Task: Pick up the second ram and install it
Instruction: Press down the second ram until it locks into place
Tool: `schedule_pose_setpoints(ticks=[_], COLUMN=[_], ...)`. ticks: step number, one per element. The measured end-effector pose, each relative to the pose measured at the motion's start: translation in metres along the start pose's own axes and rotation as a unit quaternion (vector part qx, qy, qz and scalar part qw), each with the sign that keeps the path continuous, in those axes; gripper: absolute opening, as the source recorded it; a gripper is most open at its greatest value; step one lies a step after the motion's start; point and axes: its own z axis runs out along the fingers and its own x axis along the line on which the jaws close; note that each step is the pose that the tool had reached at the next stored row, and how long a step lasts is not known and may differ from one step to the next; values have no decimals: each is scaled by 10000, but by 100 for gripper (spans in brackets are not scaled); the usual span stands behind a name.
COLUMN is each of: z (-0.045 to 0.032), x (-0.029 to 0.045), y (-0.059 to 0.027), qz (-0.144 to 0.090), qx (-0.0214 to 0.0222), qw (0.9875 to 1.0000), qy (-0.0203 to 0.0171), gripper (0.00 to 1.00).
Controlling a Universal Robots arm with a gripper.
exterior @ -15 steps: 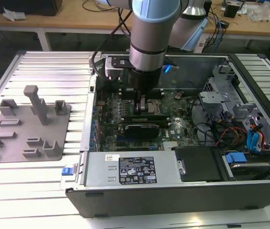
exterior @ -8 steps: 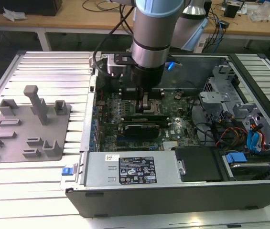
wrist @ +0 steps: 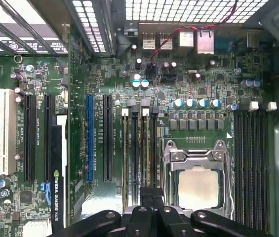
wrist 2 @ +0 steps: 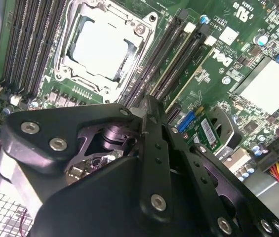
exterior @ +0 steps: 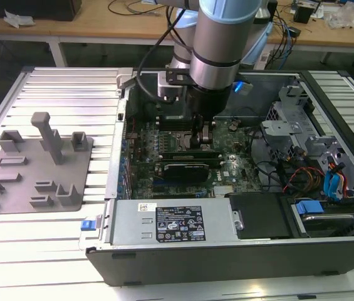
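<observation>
Exterior view: gripper [exterior: 205, 133] low over motherboard [exterior: 164, 164].

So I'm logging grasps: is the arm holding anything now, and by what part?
Cannot be told: the gripper sits low over the motherboard's memory slots, its tips hidden.

Electronics lab or workshop. Open computer case [exterior: 227, 251] lies on a slatted metal worktable [exterior: 70, 88], its motherboard [wrist: 129, 74] exposed. At 12 o'clock, wooden benches [exterior: 101, 19] strewn with cables [exterior: 283, 31]. Grey parts fixture [exterior: 39, 163] at 9 o'clock.
</observation>
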Motion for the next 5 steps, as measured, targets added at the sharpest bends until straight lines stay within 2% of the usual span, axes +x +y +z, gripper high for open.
schedule_pose_setpoints(ticks=[5], z=[0], x=[0], y=[-4], qz=[0], qx=[0], qw=[10000], qy=[0], gripper=[8])
